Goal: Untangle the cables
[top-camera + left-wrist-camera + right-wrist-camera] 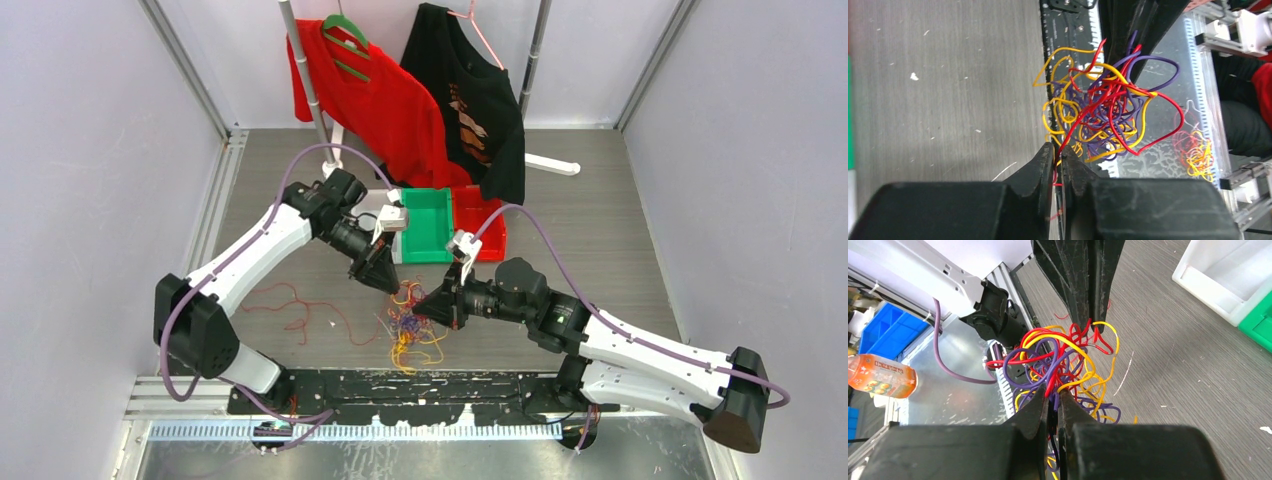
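Note:
The cables [408,325] form one knot of thin red, yellow and purple strands at the table's near middle. My left gripper [386,284] hangs over the knot's far side. In the left wrist view it [1058,154] is shut on a single red cable that rises out of the knot [1103,112]. My right gripper [421,304] reaches in from the right. In the right wrist view it [1054,398] is shut on red and purple strands of the knot [1063,365], with the left fingers [1083,295] just beyond. Loose red cables [292,302] lie to the left.
A green bin [430,225], a red bin [482,228] and a white bin [1220,275] stand just behind the grippers. Red [370,100] and black [475,100] shirts hang on a rack at the back. The black base plate [400,385] runs along the near edge.

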Motion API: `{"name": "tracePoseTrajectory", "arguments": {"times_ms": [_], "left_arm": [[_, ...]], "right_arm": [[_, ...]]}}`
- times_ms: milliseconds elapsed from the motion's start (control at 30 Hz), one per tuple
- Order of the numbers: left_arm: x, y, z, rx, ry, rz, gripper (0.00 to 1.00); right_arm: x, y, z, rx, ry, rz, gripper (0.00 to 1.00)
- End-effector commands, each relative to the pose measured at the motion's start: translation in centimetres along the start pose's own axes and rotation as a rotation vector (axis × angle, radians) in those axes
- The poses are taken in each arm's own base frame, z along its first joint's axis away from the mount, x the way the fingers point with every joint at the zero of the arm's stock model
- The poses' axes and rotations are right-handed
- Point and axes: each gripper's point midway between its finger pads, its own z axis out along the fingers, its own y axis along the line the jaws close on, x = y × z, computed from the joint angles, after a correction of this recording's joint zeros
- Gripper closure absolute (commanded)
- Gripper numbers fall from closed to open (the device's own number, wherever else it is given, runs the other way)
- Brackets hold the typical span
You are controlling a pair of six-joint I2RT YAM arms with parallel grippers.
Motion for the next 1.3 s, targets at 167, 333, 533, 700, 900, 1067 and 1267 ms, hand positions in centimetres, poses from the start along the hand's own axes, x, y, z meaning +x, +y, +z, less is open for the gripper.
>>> {"name": "tracePoseTrajectory", "arguments": {"times_ms": [167,333,533,700,900,1067,1267], "left_arm": [[-2.8,0.6,-5.0,-0.310,0.041,0.103,1.00],[-2.4,1.1,-7.4,-0.471,0.105,0.190,1.00],[-2.6,1.3,-7.4,-0.511,0.069,0.134,1.00],[-3.5,0.5,-7.8,-0.515,0.049,0.117,1.00],[-3.8,-0.7,-7.7,-0.491,0.058,0.118,1.00],[-4.2,-1.7,-7.8,-0.474,0.052,0.112,1.00],[-4.6,-2.1,-7.7,-0.474,0.042,0.095,1.00]], "right_arm": [[-2.4,-1.9,-1.0,0.135,-0.093,-0.015,0.99],[-0.8,-6.6,-1.8,0.382,-0.033,-0.018,0.76],[-0.5,-7.2,-1.4,0.419,0.001,-0.017,0.38],[-3.7,-7.1,-2.3,0.452,-0.096,-0.075,0.23],[-8.0,-5.4,0.3,0.378,-0.230,-0.097,0.12],[-9.8,-5.4,3.8,0.362,-0.290,-0.105,0.17],[-9.5,-5.1,7.0,0.302,-0.308,-0.081,0.20]]}}
